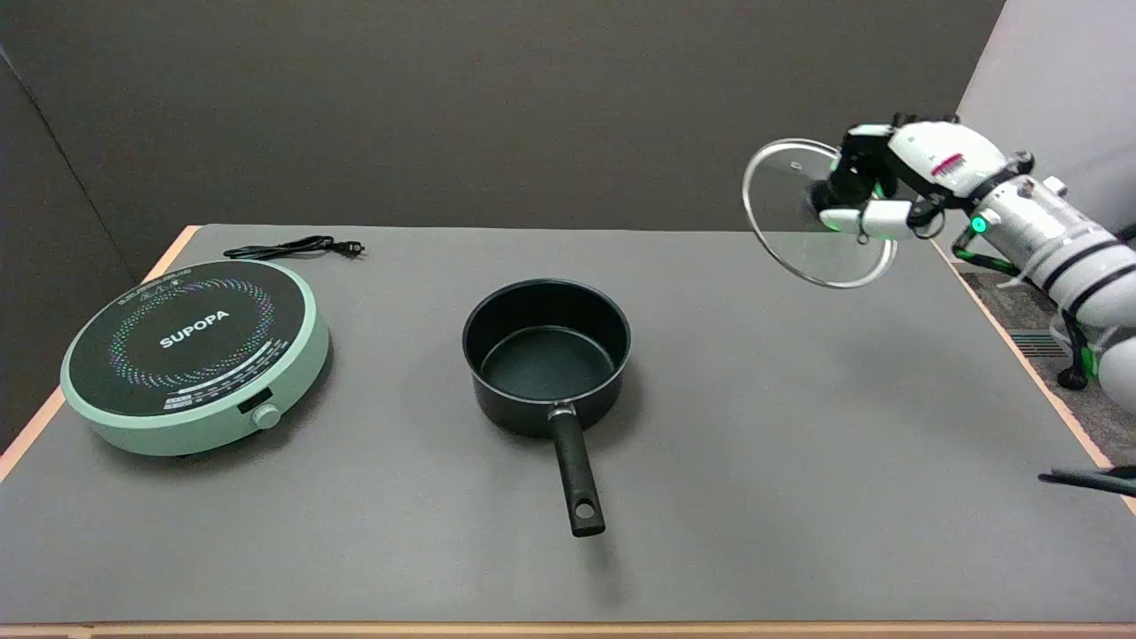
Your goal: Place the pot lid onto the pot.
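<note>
A black pot (546,355) stands uncovered at the middle of the grey table, its long black handle (575,479) pointing toward the near edge. A round glass lid (790,200) with a metal rim hangs in the air at the upper right, tilted steeply so its face turns left. My right hand (874,186) grips the lid by the knob at its centre. The lid is well to the right of the pot and high above the table.
A mint-green induction cooker (195,355) with a black top sits at the left, its black power cord (293,248) coiled behind it. The table's right edge (1021,355) runs under my forearm. A dark object (1092,479) pokes in at the right edge.
</note>
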